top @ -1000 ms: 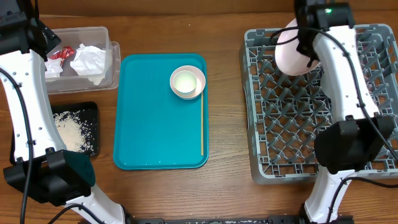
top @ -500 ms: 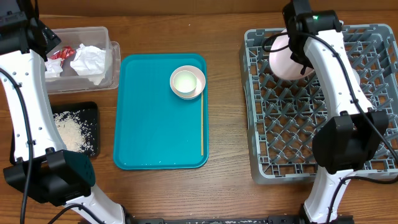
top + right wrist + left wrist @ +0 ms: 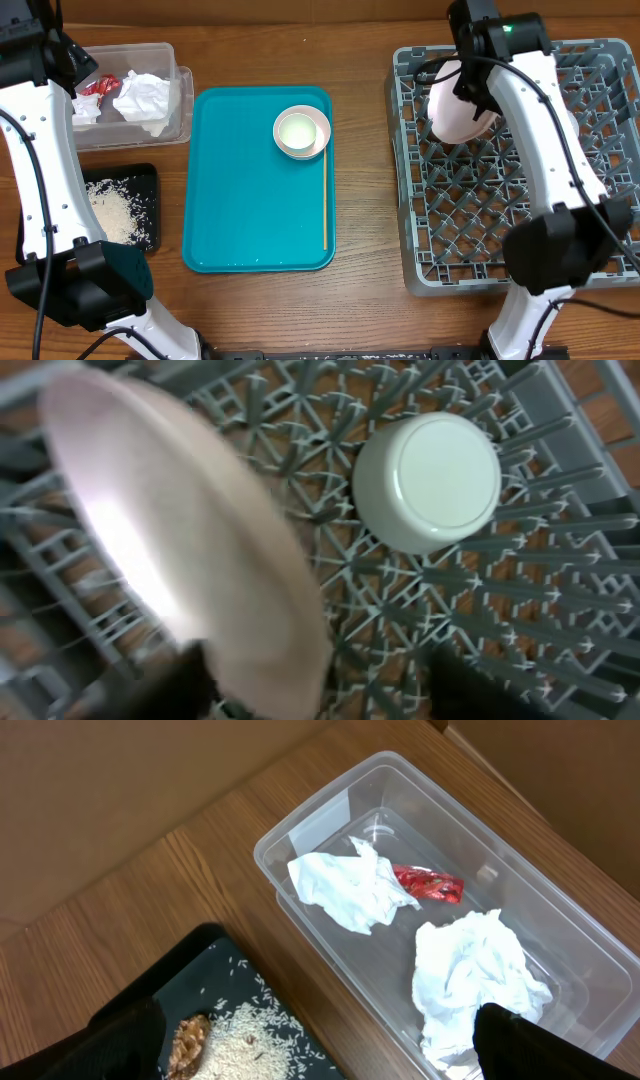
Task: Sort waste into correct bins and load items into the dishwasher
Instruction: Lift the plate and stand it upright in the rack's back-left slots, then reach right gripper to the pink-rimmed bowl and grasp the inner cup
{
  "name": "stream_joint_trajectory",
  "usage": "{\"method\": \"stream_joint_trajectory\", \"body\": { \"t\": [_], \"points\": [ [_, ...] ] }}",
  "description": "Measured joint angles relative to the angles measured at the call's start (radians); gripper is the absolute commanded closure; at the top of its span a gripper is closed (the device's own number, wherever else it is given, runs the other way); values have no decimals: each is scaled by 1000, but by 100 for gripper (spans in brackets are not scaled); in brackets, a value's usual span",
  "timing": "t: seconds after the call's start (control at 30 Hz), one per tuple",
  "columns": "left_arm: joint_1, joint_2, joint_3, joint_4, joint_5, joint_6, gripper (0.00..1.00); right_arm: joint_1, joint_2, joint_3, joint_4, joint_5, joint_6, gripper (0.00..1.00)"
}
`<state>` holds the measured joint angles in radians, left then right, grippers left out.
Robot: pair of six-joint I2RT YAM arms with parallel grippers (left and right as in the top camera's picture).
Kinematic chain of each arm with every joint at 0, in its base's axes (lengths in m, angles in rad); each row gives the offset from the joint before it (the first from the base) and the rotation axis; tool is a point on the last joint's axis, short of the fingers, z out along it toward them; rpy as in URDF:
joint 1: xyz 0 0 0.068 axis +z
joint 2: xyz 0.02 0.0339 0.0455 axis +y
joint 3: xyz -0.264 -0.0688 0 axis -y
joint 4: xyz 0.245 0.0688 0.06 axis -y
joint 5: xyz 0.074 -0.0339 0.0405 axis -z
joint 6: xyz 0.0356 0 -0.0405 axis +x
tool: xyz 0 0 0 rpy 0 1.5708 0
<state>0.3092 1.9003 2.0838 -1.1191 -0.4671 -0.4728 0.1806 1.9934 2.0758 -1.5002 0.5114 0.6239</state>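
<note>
Wooden surface (image 3: 360,150) carries the rack (image 3: 470,220) at its right edge; one white bowl (image 3: 428,480) sits inverted inside, and the right tool (image 3: 470,88) lets go of the pink plate (image 3: 450,112) in its far-left corner. On the teal tray (image 3: 250,210) another bowl (image 3: 301,131) is not yet loaded. In the clear tub (image 3: 300,820) lie napkins (image 3: 350,890) and wrapper (image 3: 428,885), under the spread left tool (image 3: 335,1045).

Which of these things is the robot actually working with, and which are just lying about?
Part of the job: pink plate, whitish bowl, upturned bowl in the grey dish rack.

Just lying about: teal tray, thin stick on it, clear tub, napkins, red wrapper, black tray, rice.
</note>
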Motion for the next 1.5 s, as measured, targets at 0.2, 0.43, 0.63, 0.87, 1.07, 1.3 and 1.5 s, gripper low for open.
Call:
{"method": "stream_joint_trajectory", "body": {
  "t": [0.2, 0.43, 0.63, 0.87, 1.07, 1.3, 1.5],
  "points": [
    [0, 0, 0, 0, 0, 0, 0, 6, -104, 75, 21, -148, -21, 0],
    [0, 0, 0, 0, 0, 0, 0, 16, -200, 137, 178, -588, -174, 0],
    [0, 0, 0, 0, 0, 0, 0, 148, -173, 132, 290, -742, -235, 0],
    [0, 0, 0, 0, 0, 0, 0, 355, -18, 101, 401, -684, -257, 11],
    [0, 0, 0, 0, 0, 0, 0, 482, 184, 88, 469, -524, -283, 17],
    [0, 0, 0, 0, 0, 0, 0, 568, 298, 78, 494, -401, -307, 27],
    [0, 0, 0, 0, 0, 0, 0, 592, 346, 77, 510, -339, -313, 49]
  ]
}}
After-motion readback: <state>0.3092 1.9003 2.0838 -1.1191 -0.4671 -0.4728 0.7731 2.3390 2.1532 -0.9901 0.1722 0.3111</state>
